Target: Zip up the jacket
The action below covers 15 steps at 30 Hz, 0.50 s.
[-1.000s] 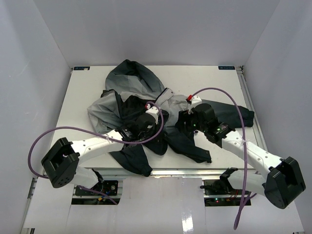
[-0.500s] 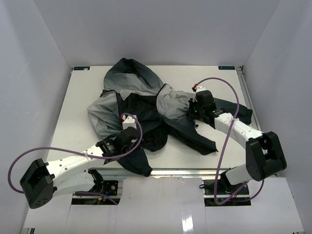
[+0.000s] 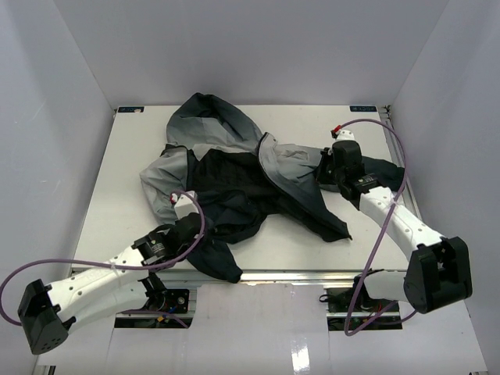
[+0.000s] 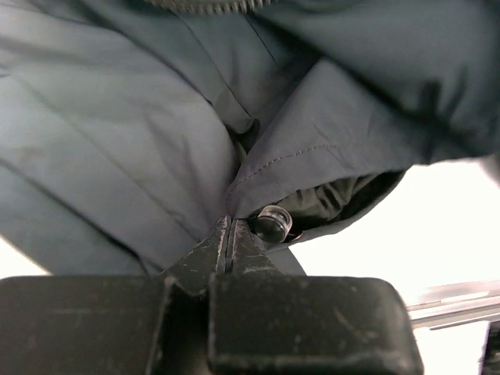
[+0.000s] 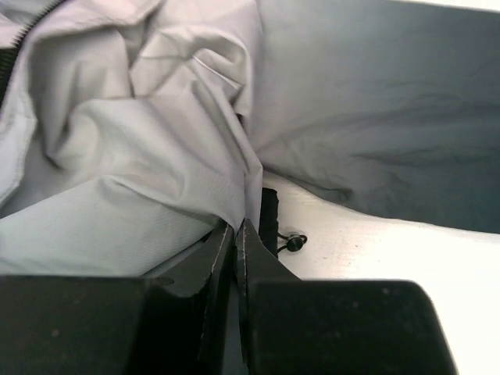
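The jacket (image 3: pixel 234 168) lies spread and rumpled on the white table (image 3: pixel 125 148), hood at the back, light grey fading to charcoal, black lining showing in the middle. My left gripper (image 3: pixel 186 226) is shut on a fold of dark hem fabric (image 4: pixel 258 168) at the jacket's near left, beside a round cord stopper (image 4: pixel 273 223). My right gripper (image 3: pixel 328 166) is shut on a pinch of light grey fabric (image 5: pixel 156 156) at the jacket's right side. A small black toggle (image 5: pixel 294 241) lies on the table just past the right fingertips. Zipper teeth (image 5: pixel 19 35) show at the upper left of the right wrist view.
White walls enclose the table on three sides. The table's near edge (image 3: pixel 297 275) runs just below the jacket's hem. A purple cable (image 3: pixel 375 133) arcs over the right arm, and another (image 3: pixel 78 266) trails by the left arm. A dark sleeve (image 3: pixel 383 176) lies under the right arm.
Both grippers have shut on jacket fabric. The left arm pulled its hold toward the near left, the right arm pulled its hold to the right, and the jacket front spread wider.
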Motion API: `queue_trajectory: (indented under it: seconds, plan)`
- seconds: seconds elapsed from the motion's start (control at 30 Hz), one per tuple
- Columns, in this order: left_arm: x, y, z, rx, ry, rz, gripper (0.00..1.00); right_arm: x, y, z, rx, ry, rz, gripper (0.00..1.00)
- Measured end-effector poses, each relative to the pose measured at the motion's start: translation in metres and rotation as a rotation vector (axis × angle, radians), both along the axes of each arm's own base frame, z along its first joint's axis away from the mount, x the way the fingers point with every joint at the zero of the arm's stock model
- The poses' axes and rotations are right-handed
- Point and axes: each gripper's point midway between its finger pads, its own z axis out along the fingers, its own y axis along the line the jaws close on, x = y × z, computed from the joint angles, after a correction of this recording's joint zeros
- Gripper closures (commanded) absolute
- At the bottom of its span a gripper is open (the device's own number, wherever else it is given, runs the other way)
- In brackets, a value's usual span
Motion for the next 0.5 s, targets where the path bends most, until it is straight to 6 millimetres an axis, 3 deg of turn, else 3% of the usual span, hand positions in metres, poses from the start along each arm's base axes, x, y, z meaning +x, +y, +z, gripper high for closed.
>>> queue_trajectory:
  seconds: [0.07, 0.1, 0.17, 0.23, 0.27, 0.37, 0.5]
  plan:
    - [-0.001, 0.004, 0.008, -0.031, -0.017, 0.026, 0.87, -0.002, 0.001, 0.009, 0.014, -0.021, 0.006, 0.92]
    - [-0.001, 0.006, 0.012, -0.048, -0.027, 0.038, 0.8, -0.003, 0.001, 0.013, 0.021, -0.031, 0.009, 0.86]
    - [-0.002, 0.01, 0.019, -0.079, -0.046, 0.053, 0.67, -0.005, 0.002, 0.015, 0.028, -0.037, 0.015, 0.71]
    - [-0.003, 0.014, 0.025, -0.101, -0.06, 0.072, 0.5, -0.01, 0.002, 0.011, 0.028, -0.031, 0.024, 0.48]
    - [-0.004, 0.016, 0.027, -0.11, -0.065, 0.082, 0.47, -0.013, 0.001, 0.009, 0.027, -0.026, 0.029, 0.44]
    - [-0.003, 0.022, 0.031, -0.117, -0.082, 0.105, 0.4, -0.02, 0.0, 0.013, 0.027, -0.031, 0.036, 0.35]
    - [-0.001, 0.026, 0.039, -0.105, -0.102, 0.12, 0.27, -0.032, 0.003, 0.033, 0.03, -0.079, 0.057, 0.35]
